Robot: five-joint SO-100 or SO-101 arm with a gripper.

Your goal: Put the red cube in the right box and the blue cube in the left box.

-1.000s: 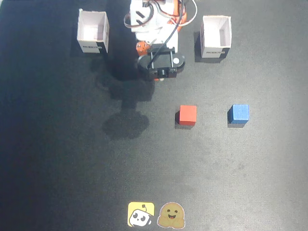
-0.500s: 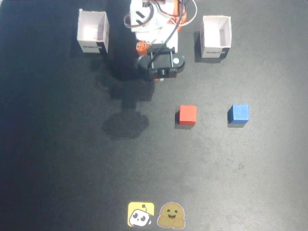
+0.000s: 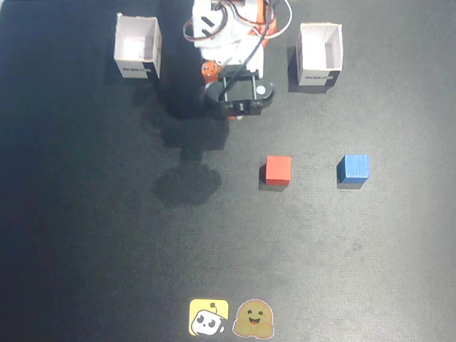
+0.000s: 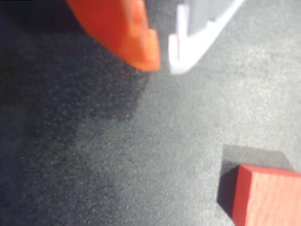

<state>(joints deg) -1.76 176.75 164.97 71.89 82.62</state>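
My counter (image 3: 85, 235) is dark and a bit rough. Two little stickers sit at its near edge: a yellow one (image 3: 209, 317) and a brown smiling one (image 3: 256, 320).

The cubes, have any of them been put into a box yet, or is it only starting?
Only starting. The red cube and blue cube both sit on the black mat, and both white boxes look empty. The end effector holds nothing; it hangs above the mat with the red cube nearby. Both pick-ups and drops remain.

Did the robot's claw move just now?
No. In the fixed view the gripper stayed in the same place.
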